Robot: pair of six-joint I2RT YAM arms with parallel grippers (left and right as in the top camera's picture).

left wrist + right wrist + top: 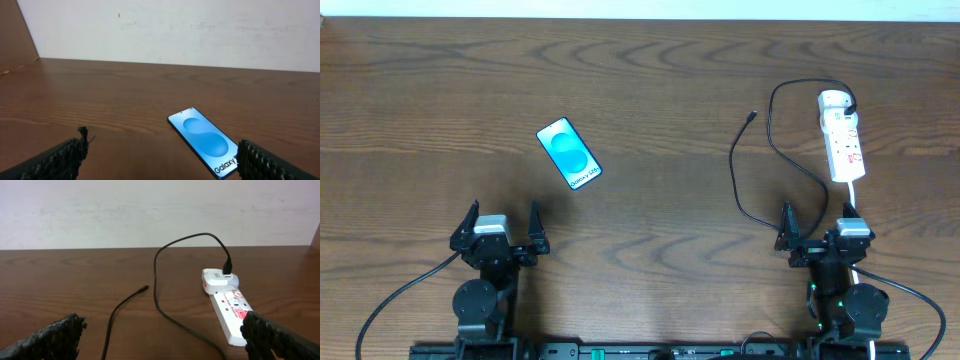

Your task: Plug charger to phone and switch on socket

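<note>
Brown wood-grain table (650, 120); slim glossy phone (569, 154); thin black charger (154, 280); rounded, perhaps plastic socket (844, 140); left fingers (60, 157), right fingers (55, 335) wide.

Wooden table (650, 150), plain white wall (200, 30)

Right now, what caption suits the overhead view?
Open left gripper faces the phone; open right gripper faces the charger and socket, nothing held.

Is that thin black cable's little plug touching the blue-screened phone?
Apart. Overhead view shows the thin black cable's plug tip far from the slim blue-screened phone, brown wooden table between.
</note>
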